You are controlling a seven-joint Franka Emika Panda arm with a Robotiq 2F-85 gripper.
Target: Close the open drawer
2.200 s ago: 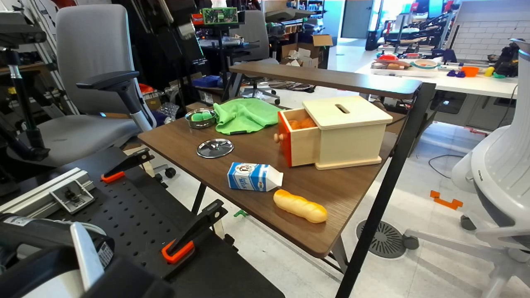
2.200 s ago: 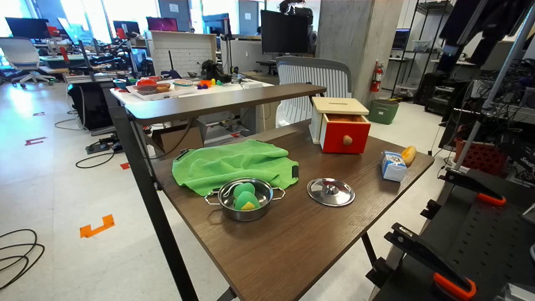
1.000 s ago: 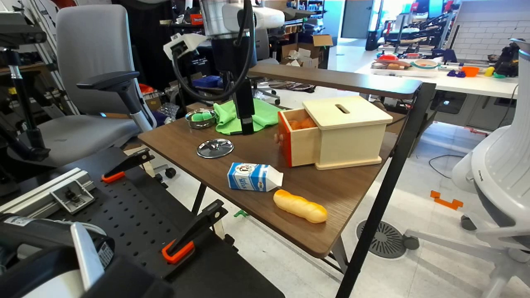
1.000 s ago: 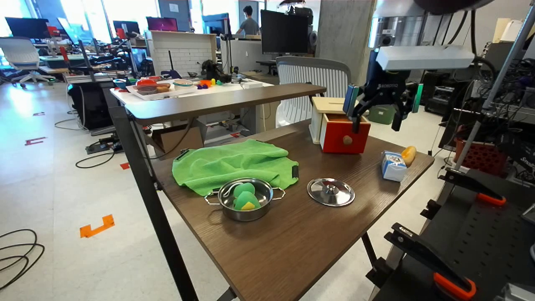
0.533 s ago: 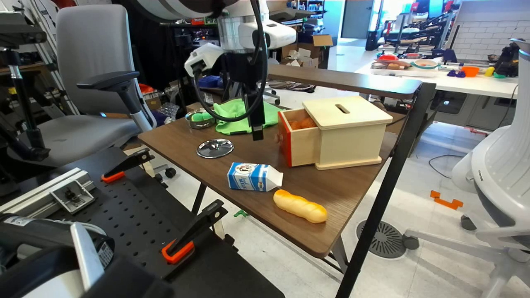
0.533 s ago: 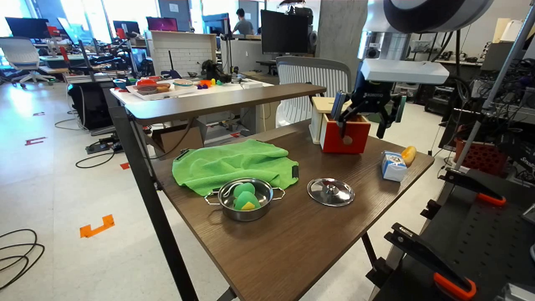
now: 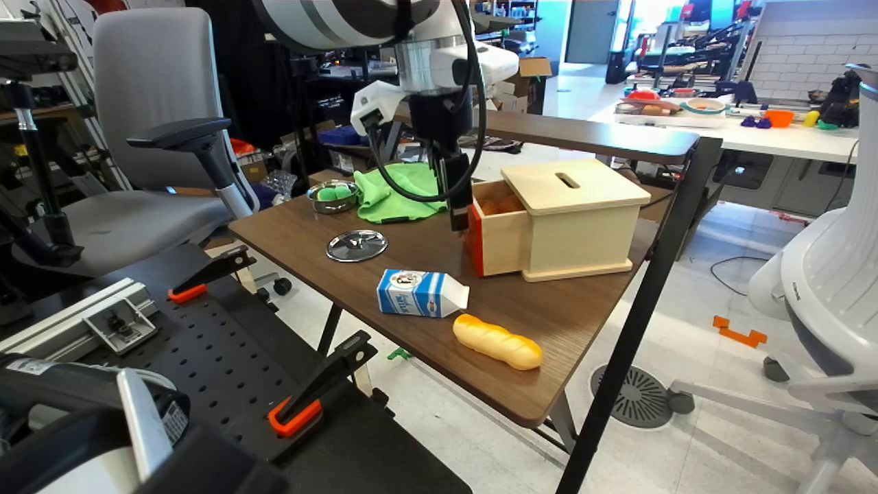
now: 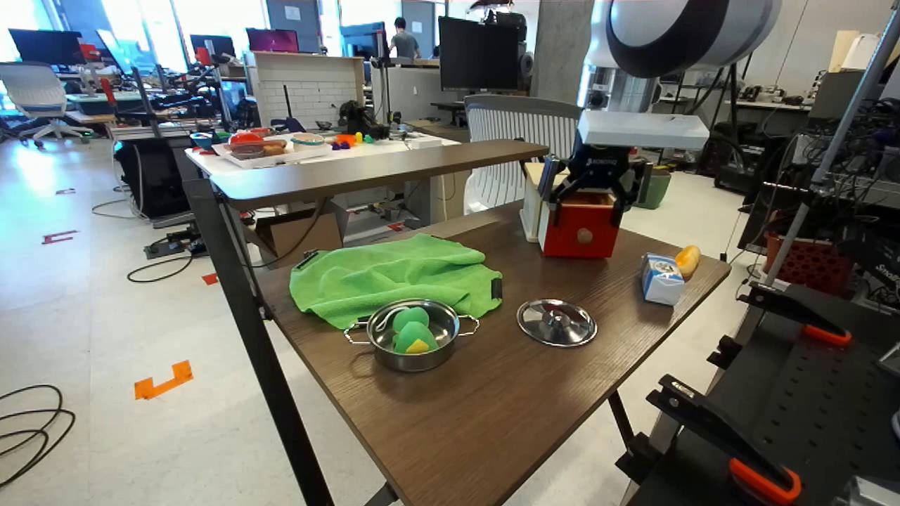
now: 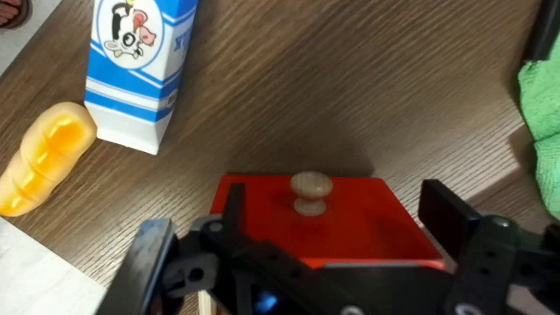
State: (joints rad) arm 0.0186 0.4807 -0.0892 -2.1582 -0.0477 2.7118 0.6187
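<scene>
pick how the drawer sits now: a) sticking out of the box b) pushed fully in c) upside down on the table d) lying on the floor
a, since in an exterior view the drawer juts out of the box, with part of its inside showing.

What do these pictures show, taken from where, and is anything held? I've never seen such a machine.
This is a robot arm with a two-fingered hand. Two pictures look at the scene from outside the machine; the wrist view looks down past the fingers. On the table are a wooden box with its drawer pulled open, a milk carton, a bread roll, a pot with something green inside, a lid and a green cloth. Nothing is held: the hand is open, its fingers spread near the drawer's red front. Whether they touch it is unclear.
</scene>
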